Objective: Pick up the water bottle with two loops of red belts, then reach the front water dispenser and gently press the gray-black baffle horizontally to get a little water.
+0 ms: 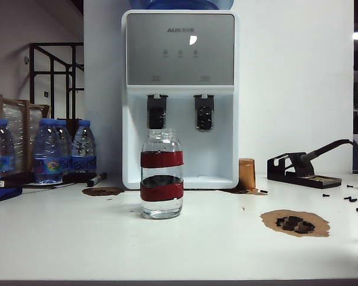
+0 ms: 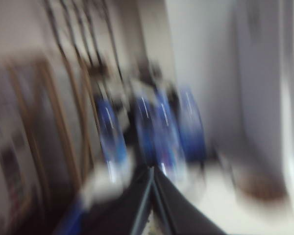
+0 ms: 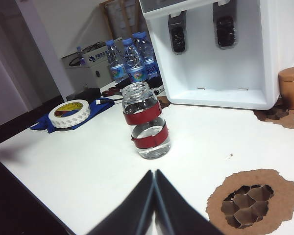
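Your table (image 1: 59, 238), as it stands:

1. Water bottle (image 1: 161, 174): clear glass, open mouth, two red bands. You have it upright on the white table, directly in front of the water dispenser (image 1: 179, 98) and apart from it, nothing gripping it. In the exterior view its neck overlaps the gray-black baffle (image 1: 157, 112).
2. Water dispenser: white body, silver-gray panel, blue jug on top. The gray-black baffle is the left of your two dark paddles.
3. Right gripper (image 3: 154, 172): fingers pressed together tip to tip, empty, poised low over the table and pointing at the water bottle, well short of it.
4. Left gripper (image 2: 152, 169): its view is badly smeared, but the two dark fingers appear to meet at the tips with nothing between them. It faces the blue-capped plastic bottles (image 1: 48, 149) at the table's left end.
5. Sundries: tape roll (image 3: 69, 112) on a blue cloth, copper-colored cup (image 1: 246, 173) beside the dispenser's base, soldering-iron stand (image 1: 298, 168) at the right, a torn patch (image 1: 295, 223) in the table's surface, a black marker (image 1: 96, 179).
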You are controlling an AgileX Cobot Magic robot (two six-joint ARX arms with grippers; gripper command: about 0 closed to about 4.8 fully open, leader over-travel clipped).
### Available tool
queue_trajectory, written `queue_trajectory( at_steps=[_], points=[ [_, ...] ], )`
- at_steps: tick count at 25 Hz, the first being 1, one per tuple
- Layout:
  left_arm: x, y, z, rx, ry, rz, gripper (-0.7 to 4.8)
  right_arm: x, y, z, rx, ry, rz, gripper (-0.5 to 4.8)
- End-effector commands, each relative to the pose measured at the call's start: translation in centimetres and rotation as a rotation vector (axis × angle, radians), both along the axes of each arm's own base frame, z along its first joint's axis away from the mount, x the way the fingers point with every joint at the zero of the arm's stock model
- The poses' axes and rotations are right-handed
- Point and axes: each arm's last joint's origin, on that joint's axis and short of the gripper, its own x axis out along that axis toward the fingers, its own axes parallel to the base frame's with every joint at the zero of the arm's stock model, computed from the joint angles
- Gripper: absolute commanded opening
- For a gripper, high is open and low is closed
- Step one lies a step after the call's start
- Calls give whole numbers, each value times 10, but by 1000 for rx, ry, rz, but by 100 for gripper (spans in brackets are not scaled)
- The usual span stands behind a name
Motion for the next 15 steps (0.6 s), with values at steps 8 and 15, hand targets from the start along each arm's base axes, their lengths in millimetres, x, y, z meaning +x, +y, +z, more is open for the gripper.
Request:
queue_trajectory(
  at_steps=[8,15],
  points=[
    [-4,-4,130,-204,-341,-204,-3,-1,0,4,72,46,-1,-2],
    [93,-13,148,-193,-193,-275,97,-21,-4,72,86,-58,-89,-2]
  ],
)
